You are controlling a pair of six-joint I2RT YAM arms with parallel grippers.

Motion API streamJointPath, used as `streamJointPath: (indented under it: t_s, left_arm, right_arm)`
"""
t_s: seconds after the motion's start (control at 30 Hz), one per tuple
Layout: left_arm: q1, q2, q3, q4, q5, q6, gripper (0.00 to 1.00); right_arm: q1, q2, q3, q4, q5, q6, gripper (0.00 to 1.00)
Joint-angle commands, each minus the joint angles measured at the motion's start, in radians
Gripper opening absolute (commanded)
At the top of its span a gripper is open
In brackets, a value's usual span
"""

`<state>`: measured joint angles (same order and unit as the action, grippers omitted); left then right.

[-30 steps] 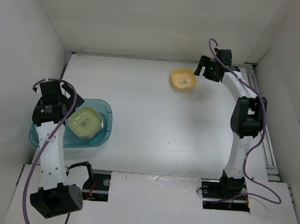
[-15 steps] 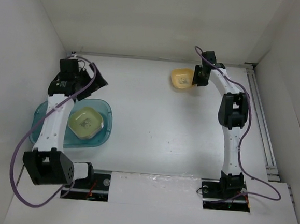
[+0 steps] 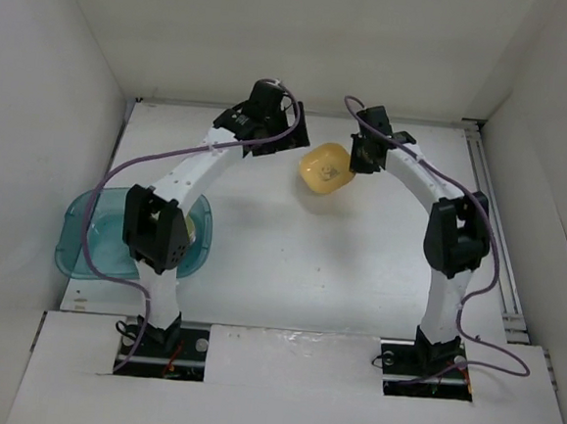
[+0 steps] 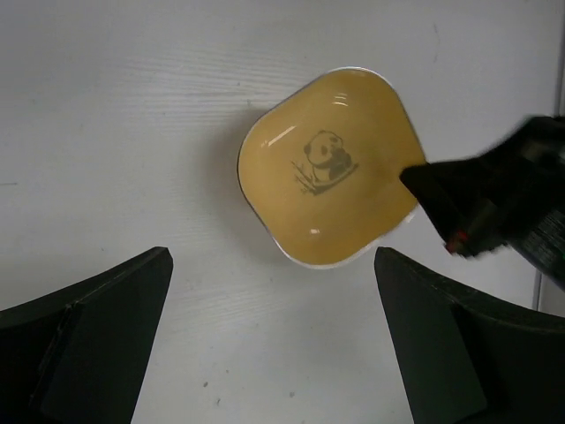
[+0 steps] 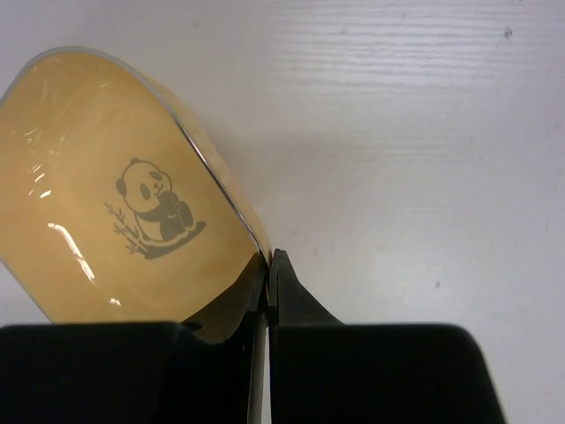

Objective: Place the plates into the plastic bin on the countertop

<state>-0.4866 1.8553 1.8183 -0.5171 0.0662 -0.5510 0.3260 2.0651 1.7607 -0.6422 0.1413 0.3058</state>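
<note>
White walls close in a flat white countertop [image 3: 291, 242]. In the overhead view the plastic bin [image 3: 90, 241], a translucent teal tub, sits at about 8 o'clock, close to the left wall. The left arm's dark elbow joint hangs over the bin's right half and hides most of what is inside. Only a sliver of a pale green dish [image 3: 195, 231] shows at the joint's 3 o'clock side. How many dishes lie there cannot be told.

A yellow-orange plate [image 3: 326, 169] is at about 12 o'clock on the surface, well apart from the bin. A dark panda print marks its centre, and nothing lies in it. The right gripper [image 5: 267, 269] has its fingers pinched tight on the plate's rim, at the plate's 2 o'clock corner seen from above. The plate sits tilted in that grip, and its shadow falls on the countertop beside it. Whether any edge touches the surface cannot be told.

The left gripper [image 4: 271, 265] hovers at the plate's 10 o'clock. Its fingers are spread wide and hold nothing, and its wrist camera looks down on the plate at a slant.
</note>
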Motion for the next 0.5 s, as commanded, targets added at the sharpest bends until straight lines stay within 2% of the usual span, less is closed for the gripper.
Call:
streamJointPath:
  t_s: [0.0,0.17,0.27,0.4,0.47]
  left_arm:
    - [-0.007,0.042,-0.011,0.004,-0.008,-0.044,1.0]
    - [-0.052,0.064,-0.074,0.092,0.017,-0.121,1.0]
    - [-0.061,0.055,-0.134,0.146,0.026,-0.165,0.94]
    - [-0.061,0.054,-0.154,0.173,0.035,-0.185,0.71]
    - [-0.061,0.054,-0.154,0.173,0.026,-0.185,0.45]
  right_arm:
    - [0.037,-0.186,-0.078,0.113,0.09,0.053,0.0]
    - [0.077,-0.299,-0.168,0.147,0.139,0.118,0.0]
    - [0.113,-0.341,-0.191,0.147,0.193,0.164,0.0]
    - [0.146,-0.369,-0.225,0.177,0.193,0.205,0.0]
    - [0.174,-0.387,-0.234,0.177,0.193,0.216,0.0]
